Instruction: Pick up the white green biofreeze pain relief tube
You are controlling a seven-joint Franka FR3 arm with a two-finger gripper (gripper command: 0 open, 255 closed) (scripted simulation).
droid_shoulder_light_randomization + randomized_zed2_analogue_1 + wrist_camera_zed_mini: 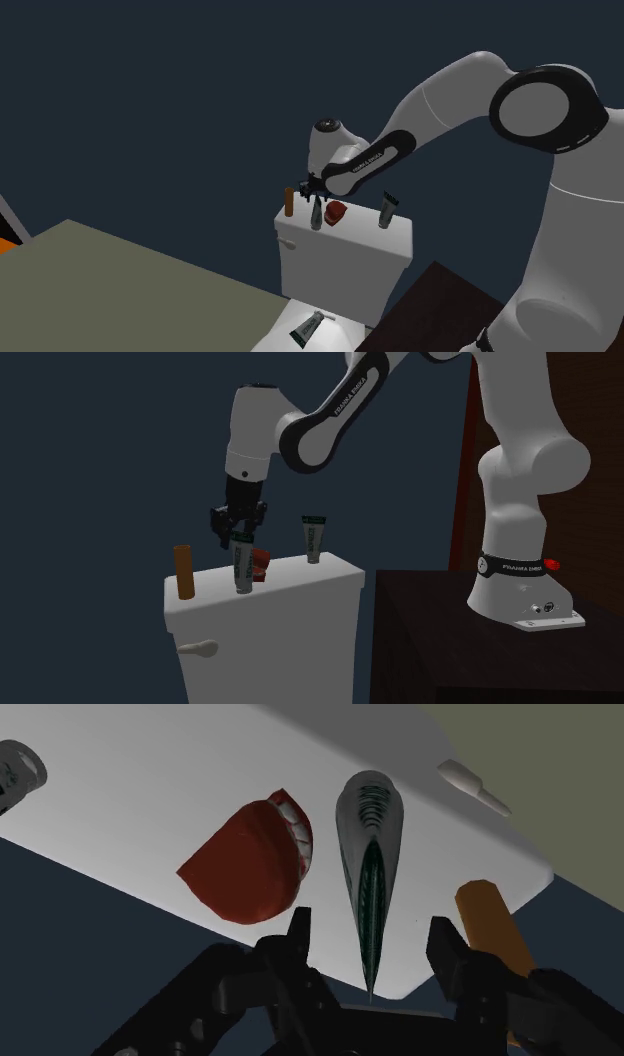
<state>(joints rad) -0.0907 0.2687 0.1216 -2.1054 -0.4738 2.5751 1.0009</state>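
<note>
- Reaching down from the dark brown box stand (450,642), the white Franka arm with dark joints (520,462) bends over so that its hand points straight down at the tank top. "FRANKA EMIKA" reads along the forearm, and again on the band near the base.
- The white toilet tank (270,612) acts as a shelf, with four small things standing in a row on its flat lid.
- The all-black two-finger gripper (238,530) hangs right above the row. From the wrist camera I see its fingers well apart, one on each side of the tube's upper end, with a gap on both sides. It holds nothing.
- The grey-white squeeze tube with a green stripe (368,834) is the one I take as my target. It stands on its wide end with the thin flat end up, which suits a pinch from above. I cannot read its label.
- The red rounded object with a row of white teeth (250,864) sits just beside the tube, close to one finger's path, so I judge a straight descent safest.
- The brown upright cylinder (183,572) stands on the tube's other side, near the lid's end.
- A second grey tube with a dark top (313,540) stands further along the lid; its print is too small to read.
- A third tube, white with green (307,328), lies flat below the tank.
</note>
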